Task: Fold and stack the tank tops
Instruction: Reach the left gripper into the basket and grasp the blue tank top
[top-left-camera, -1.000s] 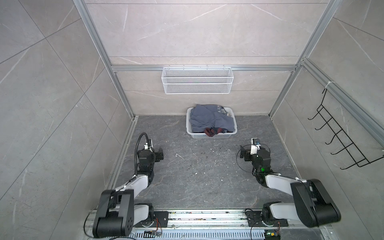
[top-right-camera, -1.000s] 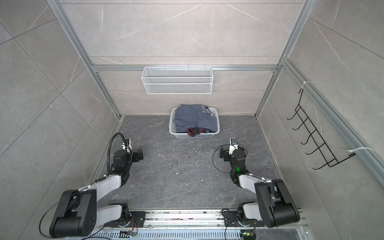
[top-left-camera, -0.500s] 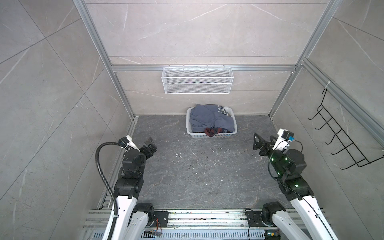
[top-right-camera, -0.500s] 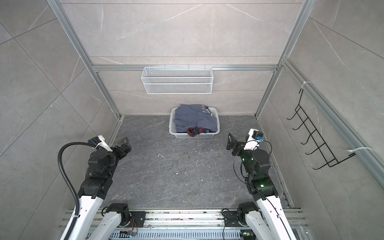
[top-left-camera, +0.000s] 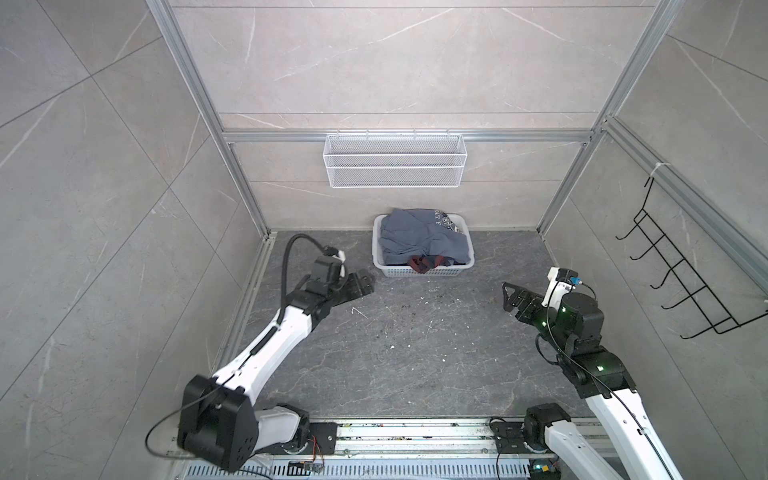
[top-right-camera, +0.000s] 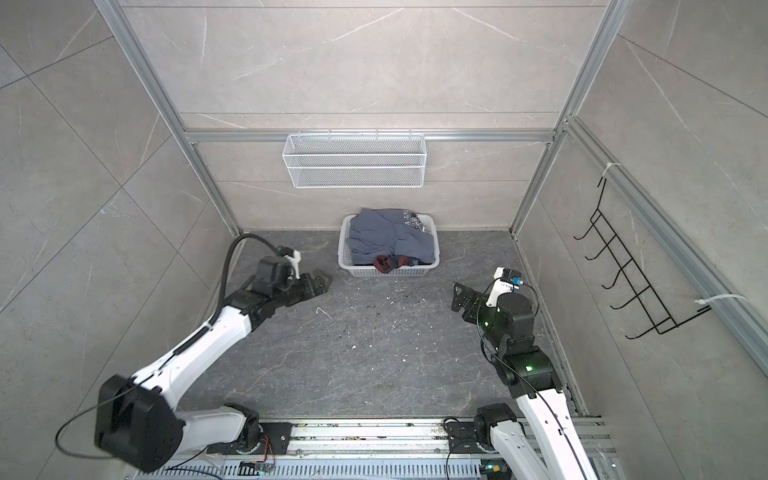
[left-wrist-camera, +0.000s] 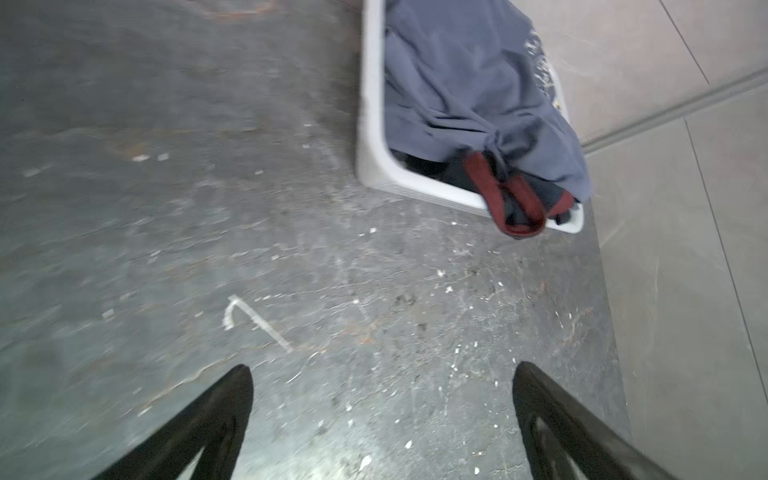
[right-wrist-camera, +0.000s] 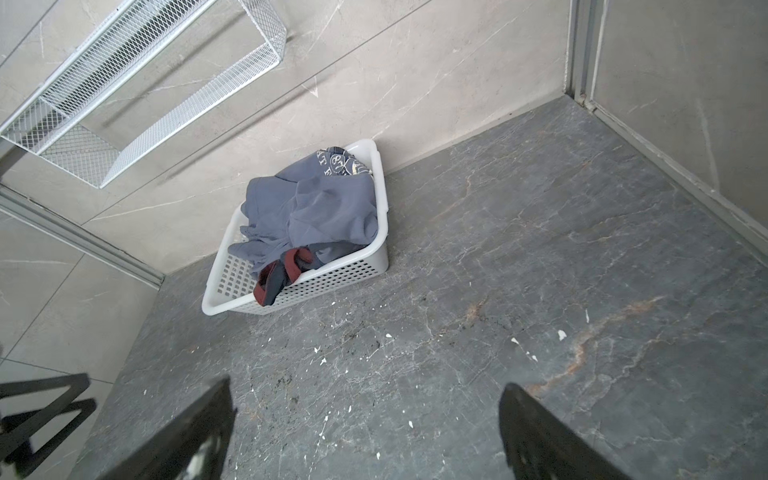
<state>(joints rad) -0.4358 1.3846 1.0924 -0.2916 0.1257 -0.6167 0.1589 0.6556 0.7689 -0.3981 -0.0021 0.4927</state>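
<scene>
Well short of the basket (top-left-camera: 419, 272): wide stretch of grey bench (top-left-camera: 407, 357), flecked with white, bare of cloth. Likely meant as the folding ground.

Just off the basket's front-left corner, not touching it: left hand (top-left-camera: 362, 282), spread wide, holding nothing, pointed toward the basket. Judged poised for a reach inside. Off the basket's front-right, noticeably farther from it: right hand (top-left-camera: 506, 297), likewise splayed and empty, also turned toward the basket. Probably posed one to each side for taking opposite edges of a garment.

Inside the basket: both tank tops, crumpled, not yet folded. Uppermost, the slate-blue top (top-left-camera: 419, 237), heaped across nearly the whole basket, with white lettering at the back-right and cloth kept inside the right rim. Under it, the dark navy top (top-left-camera: 424, 262), mostly buried, with only a maroon-trimmed loop hanging over the basket's front wall. Blue on top, so likely first out. Task judged barely begun.

Above and behind the basket, on the wall: white wire shelf (top-left-camera: 395, 166), seemingly empty.
</scene>
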